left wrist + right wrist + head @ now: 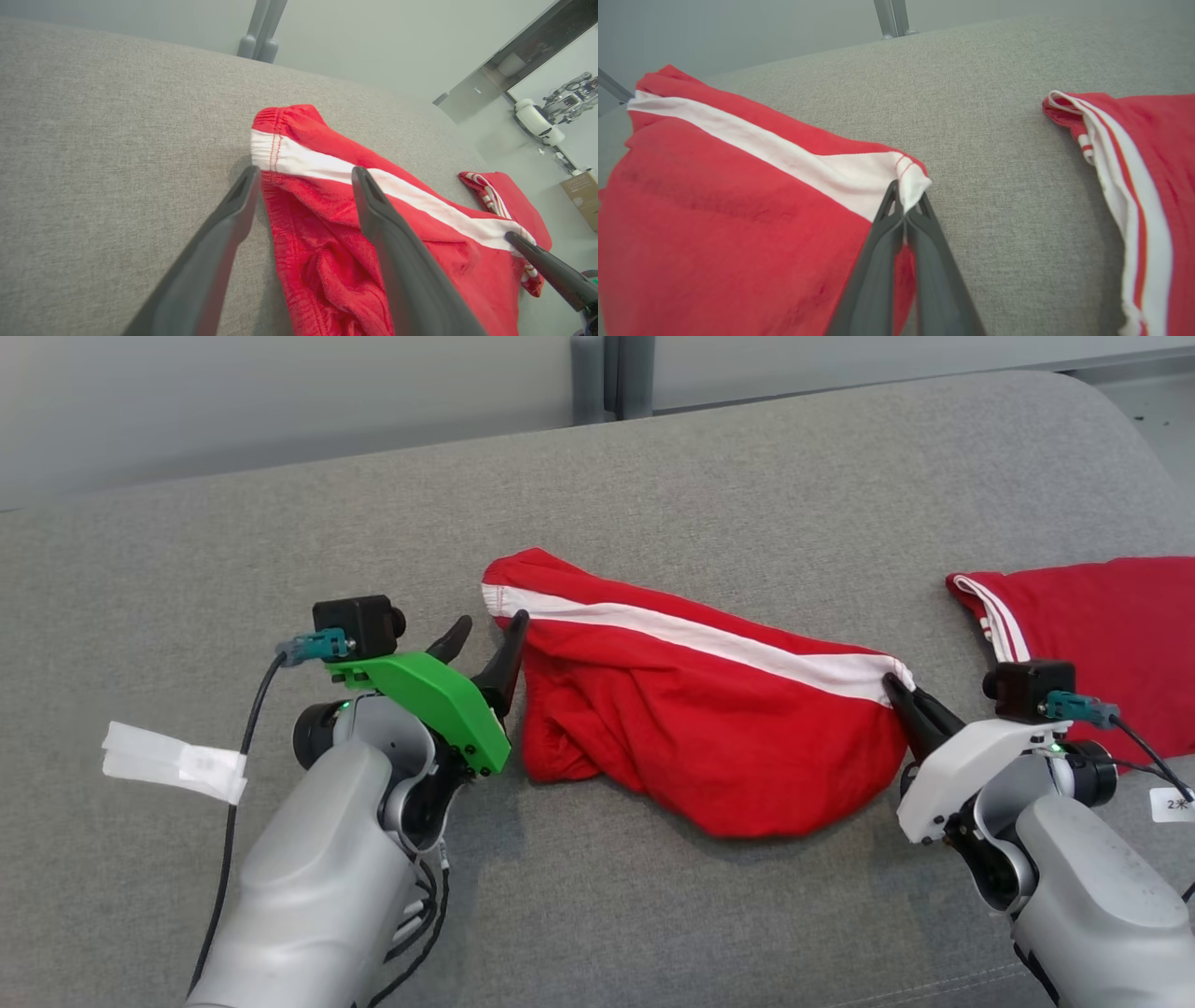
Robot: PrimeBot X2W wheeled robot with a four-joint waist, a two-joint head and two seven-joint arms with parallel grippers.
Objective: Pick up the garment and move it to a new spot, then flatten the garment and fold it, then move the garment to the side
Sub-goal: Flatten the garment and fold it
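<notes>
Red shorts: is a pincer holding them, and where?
The right pincer is shut on the red shorts at their white-striped corner; the left pincer stands open at the other end, holding nothing.

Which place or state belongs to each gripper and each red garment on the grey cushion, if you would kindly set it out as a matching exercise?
Things:
1. left gripper on the green bracket
2. right gripper on the white bracket
3. crumpled red cloth garment with one broad white stripe
4. flat red cloth garment with thin-striped white trim

Places or states:
A. lying far right, untouched
B. fingers shut on a white-striped corner
C. bunched between the two grippers
D. fingers open, one either side of a garment edge

Pairs: 1-D, 2-B, 3-C, 4-A.
</notes>
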